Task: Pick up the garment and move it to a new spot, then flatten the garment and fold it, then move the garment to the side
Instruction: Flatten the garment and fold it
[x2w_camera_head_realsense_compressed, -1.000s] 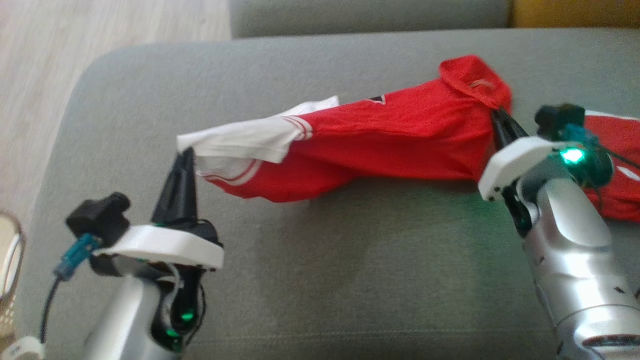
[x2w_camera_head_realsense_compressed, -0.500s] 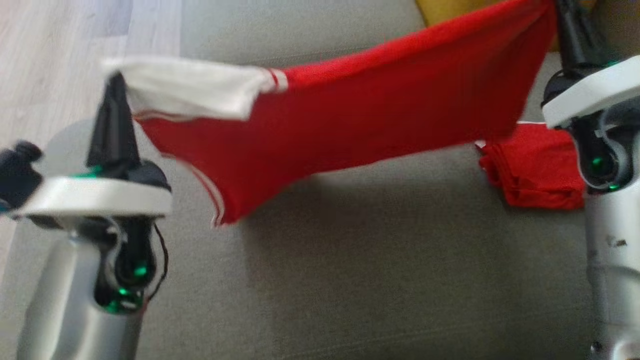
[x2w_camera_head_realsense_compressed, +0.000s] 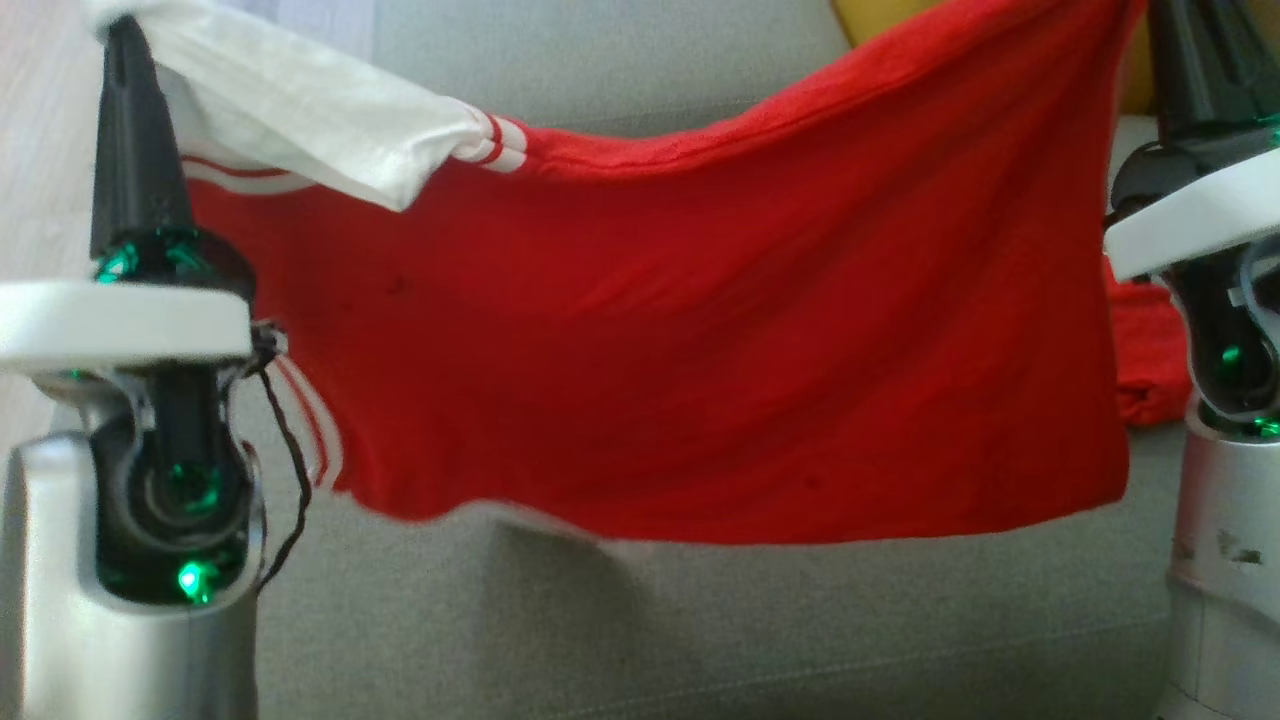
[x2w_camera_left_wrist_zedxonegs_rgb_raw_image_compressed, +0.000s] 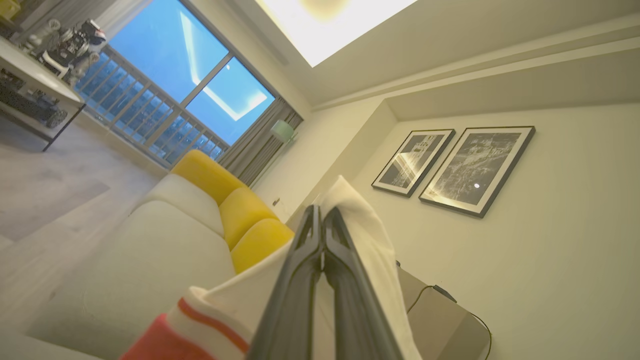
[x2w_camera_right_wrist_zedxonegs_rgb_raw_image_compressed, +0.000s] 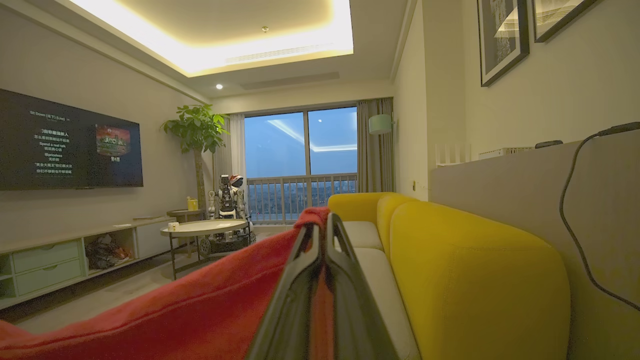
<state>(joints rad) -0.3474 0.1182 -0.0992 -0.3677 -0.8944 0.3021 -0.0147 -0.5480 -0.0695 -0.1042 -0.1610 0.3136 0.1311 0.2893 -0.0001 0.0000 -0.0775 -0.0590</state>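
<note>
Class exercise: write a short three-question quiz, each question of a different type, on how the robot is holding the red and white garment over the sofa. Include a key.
1. True or false: the garment lies flat on the grey sofa.
2. Which part does the left pincer grip? A) the white end B) the red end C) nothing
3. Fill in the colour: the right pincer is shut on the garment's ___ edge.
Key: 1 false, it hangs stretched between the two pincers. 2 A. 3 red.
</note>
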